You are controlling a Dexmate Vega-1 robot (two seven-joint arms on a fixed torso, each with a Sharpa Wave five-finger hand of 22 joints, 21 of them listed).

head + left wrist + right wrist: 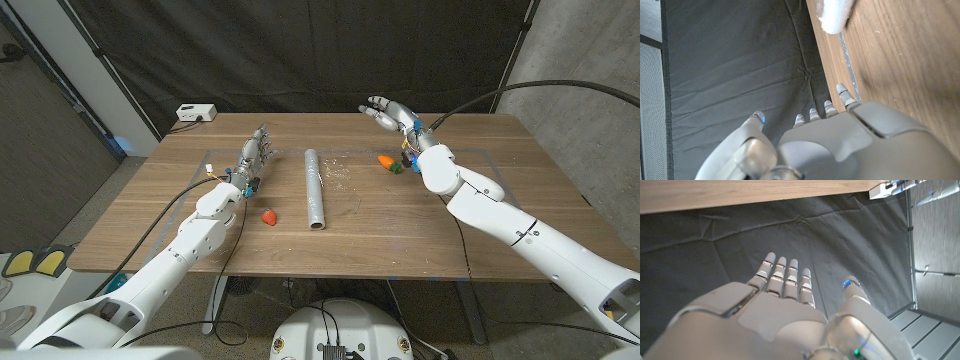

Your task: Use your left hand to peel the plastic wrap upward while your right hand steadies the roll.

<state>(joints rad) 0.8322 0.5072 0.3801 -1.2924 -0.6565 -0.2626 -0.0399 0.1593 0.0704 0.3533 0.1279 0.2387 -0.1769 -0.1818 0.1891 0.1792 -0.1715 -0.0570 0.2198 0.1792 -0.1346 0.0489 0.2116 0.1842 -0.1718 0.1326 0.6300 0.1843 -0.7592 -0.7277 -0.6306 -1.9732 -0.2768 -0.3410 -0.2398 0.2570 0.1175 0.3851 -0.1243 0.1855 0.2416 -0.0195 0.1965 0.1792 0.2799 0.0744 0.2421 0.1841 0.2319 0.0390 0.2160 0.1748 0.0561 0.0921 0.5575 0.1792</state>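
The left hand [254, 158] is seen at the left of the worktop [400, 220], released and grasping nothing, its fingers [842, 93] held straight and close together and aimed at the far edge; in the left wrist view they reach just past that edge toward the black curtain [300, 60]. It is kept beside the roll of plastic wrap [315, 188] rather than on it, which is judged a waiting stance from which the film can be approached from the side. A small red object [268, 215] lies on the wood just in front of this hand, between the left forearm and the roll. The roll itself is laid at the middle of the worktop, its length running from the near side to the far side, its open near end facing the robot; no loose flap of film can be made out, so peeling is judged not yet begun. A pale scuffed patch of the wood is seen just right of the roll. Further right, a small orange and green object [387, 161] is set near the right wrist. The right hand [390, 112] is raised above the far right part of the worktop, released, its fingers [781, 277] close together and nothing held. It is kept well apart from the roll, so steadying is judged still to come, and 1 clear path across to the roll is left to it.
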